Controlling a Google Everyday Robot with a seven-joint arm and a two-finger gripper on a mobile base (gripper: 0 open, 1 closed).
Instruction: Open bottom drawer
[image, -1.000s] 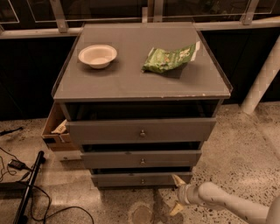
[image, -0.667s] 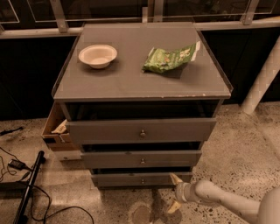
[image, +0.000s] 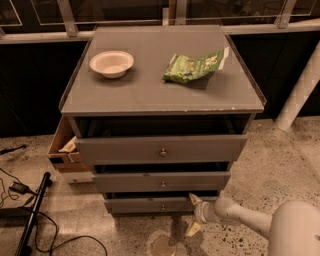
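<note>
The bottom drawer (image: 145, 204) is the slim grey front lowest on the grey cabinet, with a small round metal knob (image: 163, 206) at its centre. It sits a little behind the two taller drawer fronts above it. My gripper (image: 194, 215) comes in from the lower right on a white arm, low by the floor, just right of the knob at the drawer's right end. Its two pale fingers (image: 195, 199) are spread apart, one up by the drawer front and one down toward the floor, holding nothing.
The cabinet top (image: 150, 90) carries a white bowl (image: 111, 63) and a green snack bag (image: 195, 66). A cardboard box (image: 64, 150) sits at the cabinet's left side. Cables and a black bar (image: 31, 215) lie on the floor at left. A white post (image: 300, 90) stands at right.
My gripper has crept left along the floor toward the bottom drawer's knob. The drawers have not moved.
</note>
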